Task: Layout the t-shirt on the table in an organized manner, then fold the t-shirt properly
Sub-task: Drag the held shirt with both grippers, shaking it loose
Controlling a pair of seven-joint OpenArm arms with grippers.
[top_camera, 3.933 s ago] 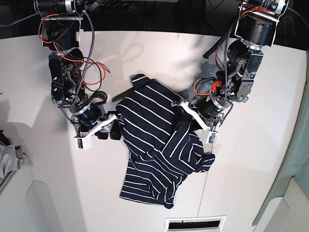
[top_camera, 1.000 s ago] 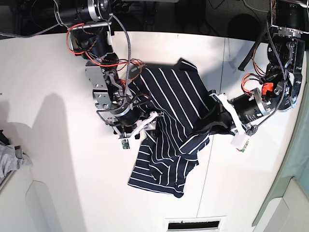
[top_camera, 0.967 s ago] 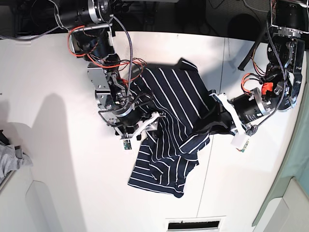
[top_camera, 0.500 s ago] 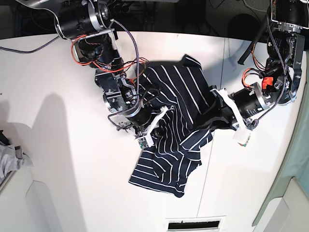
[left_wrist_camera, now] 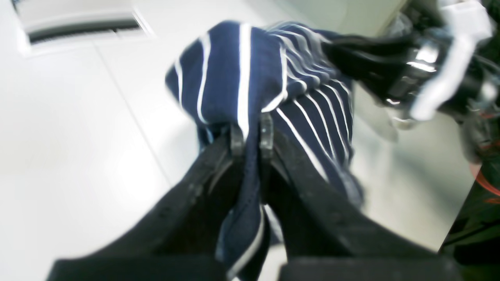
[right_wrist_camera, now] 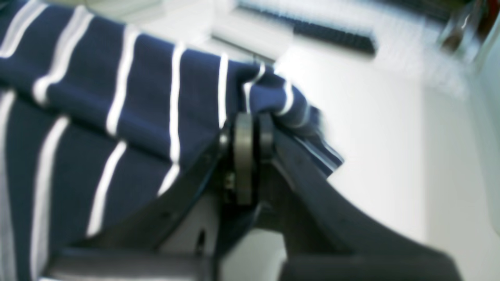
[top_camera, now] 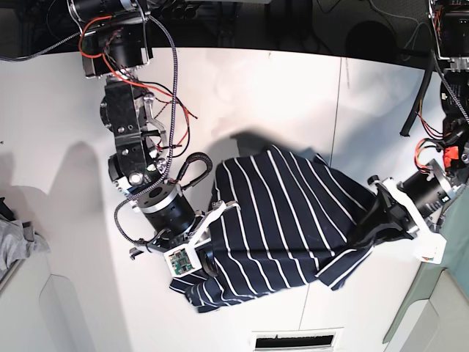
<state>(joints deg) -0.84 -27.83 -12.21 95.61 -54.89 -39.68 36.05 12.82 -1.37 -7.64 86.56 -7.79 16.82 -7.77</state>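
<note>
Left wrist view: my left pincer (left_wrist_camera: 250,134) is clamped on a fold of the t-shirt (left_wrist_camera: 250,70), navy cloth squeezed between the two dark fingers (left_wrist_camera: 236,136). The striped fabric rises from the tips toward twelve o'clock and drapes off toward four o'clock. The white table (left_wrist_camera: 78,136) lies below, with a slotted vent (left_wrist_camera: 78,29) at eleven o'clock. The other arm (left_wrist_camera: 429,78) shows blurred at two o'clock.

Right wrist view: my right pincer (right_wrist_camera: 252,132) is closed tight on a bunched edge of the t-shirt (right_wrist_camera: 117,101). The cloth spreads from the tips toward nine o'clock, its stripes running roughly up and down the picture. The table (right_wrist_camera: 371,136) fills the three o'clock side, and the vent (right_wrist_camera: 320,35) sits at one o'clock.

Base view: the t-shirt (top_camera: 286,220) hangs stretched between both arms over the table (top_camera: 256,88), its long axis running from eight o'clock to three o'clock. The right pincer (top_camera: 212,257) holds the eight o'clock end, the left pincer (top_camera: 370,227) the three o'clock end. A loose corner droops at five o'clock. A grey cloth (top_camera: 15,246) lies at the nine o'clock edge, well apart.
</note>
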